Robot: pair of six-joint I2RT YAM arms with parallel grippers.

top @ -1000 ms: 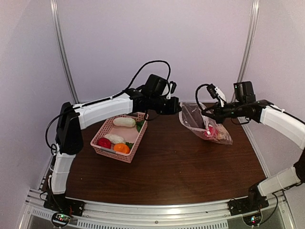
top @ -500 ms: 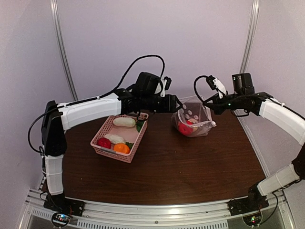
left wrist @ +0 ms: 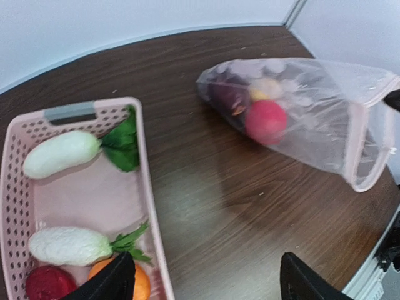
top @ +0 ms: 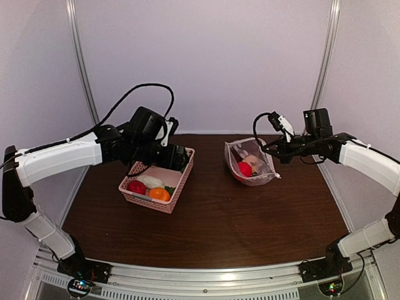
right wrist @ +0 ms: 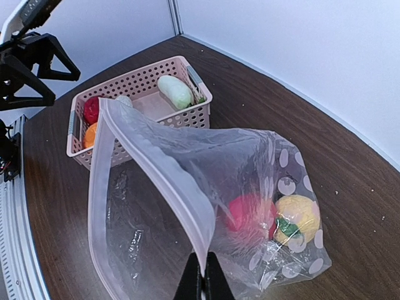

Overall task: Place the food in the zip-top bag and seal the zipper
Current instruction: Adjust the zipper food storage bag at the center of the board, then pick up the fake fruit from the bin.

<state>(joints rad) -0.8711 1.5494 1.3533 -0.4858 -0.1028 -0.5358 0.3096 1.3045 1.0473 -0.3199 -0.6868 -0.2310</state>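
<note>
The clear zip-top bag (top: 251,165) hangs by its mouth from my right gripper (top: 275,150), its bottom on the table. In the right wrist view that gripper (right wrist: 203,279) is shut on the zipper (right wrist: 164,172) strip, and the mouth gapes toward the basket. Inside lie a red fruit (right wrist: 249,212), a yellow one (right wrist: 297,215) and a dark purple one (left wrist: 229,97). My left gripper (top: 180,159) hovers open over the pink basket (top: 143,199), empty (left wrist: 209,284). The basket holds two white radishes (left wrist: 61,153) (left wrist: 67,245), a red piece (left wrist: 47,282) and an orange one (left wrist: 141,285).
The dark wood table (top: 237,225) ends at a metal rail (top: 206,275) along the near edge. White walls and two upright poles (top: 83,69) close in the back and sides. The basket's right rim (left wrist: 147,187) lies just below the left fingers.
My left gripper has opened and drawn back left from the bag's mouth to above the basket. The bag has swung left and settled lower in the right gripper's hold.
</note>
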